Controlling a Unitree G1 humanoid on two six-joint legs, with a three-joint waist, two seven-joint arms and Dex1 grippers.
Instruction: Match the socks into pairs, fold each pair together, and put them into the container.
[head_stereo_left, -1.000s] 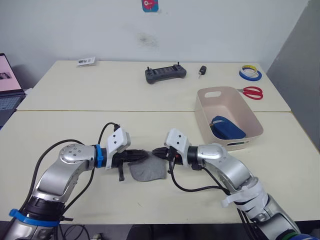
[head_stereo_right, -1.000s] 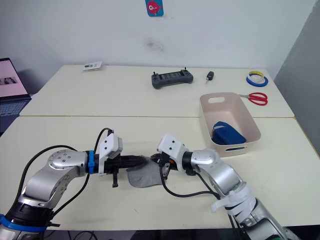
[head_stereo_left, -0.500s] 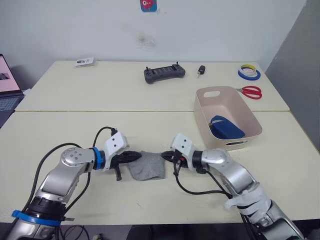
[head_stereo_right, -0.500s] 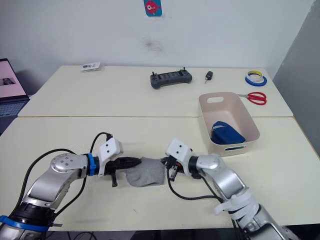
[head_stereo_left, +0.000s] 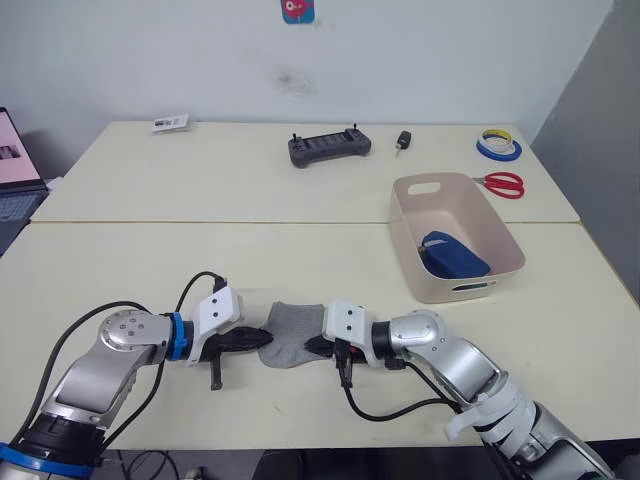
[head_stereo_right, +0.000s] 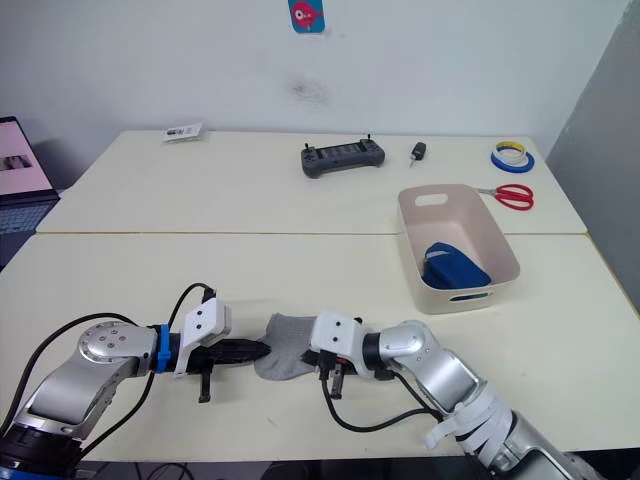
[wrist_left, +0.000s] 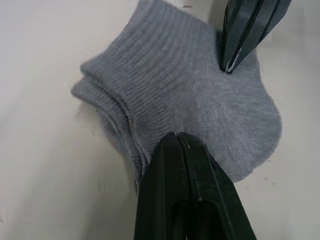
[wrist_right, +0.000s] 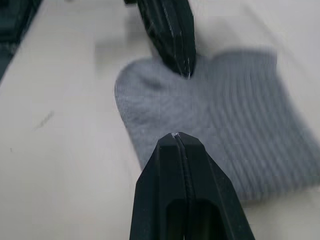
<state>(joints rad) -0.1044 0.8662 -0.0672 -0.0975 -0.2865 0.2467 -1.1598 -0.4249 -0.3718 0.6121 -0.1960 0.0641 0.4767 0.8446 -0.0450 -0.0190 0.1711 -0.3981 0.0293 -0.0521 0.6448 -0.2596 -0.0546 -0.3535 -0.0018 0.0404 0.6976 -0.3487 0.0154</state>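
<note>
**Grey socks pinched from both sides, near table edge**

Grey socks (head_stereo_left: 290, 334): stacked flat on the front table (head_stereo_left: 120, 270), well apart from the bin (head_stereo_left: 455, 238), toward the robot's left and nearer the robot. Ribbed cuffs layered one over the other, edges visible in the left wrist view. Blue marks not discernible from these angles.

Left gripper (head_stereo_left: 262, 338): at the socks' left edge, fingers pressed together with the tips on the grey fabric. Left wrist view: closed fingertips (wrist_left: 176, 141) lying on the knit near the cuff layers; a fold of cloth appears caught between them, though the grip itself is partly hidden.

Right gripper (head_stereo_left: 312, 345): at the socks' right edge, opposite the left gripper, fingers clamped together. Right wrist view: closed fingertips (wrist_right: 173, 138) on the fabric, the other gripper's tip (wrist_right: 186, 70) touching the far side of the socks.

Bin: on the front table, right of the socks, open side up, slot handle on the end wall. Blue pair (head_stereo_left: 453, 255) lying inside against the near end.

Beyond the bin, on the rear table: scissors (head_stereo_left: 502, 184) just past the bin's far right corner, tape rolls (head_stereo_left: 499, 146) farther back, controller (head_stereo_left: 330, 148) and a small dark fob (head_stereo_left: 403, 141) to the bin's far left. Card (head_stereo_left: 171, 123) at the far left rear, well apart from the bin.
</note>
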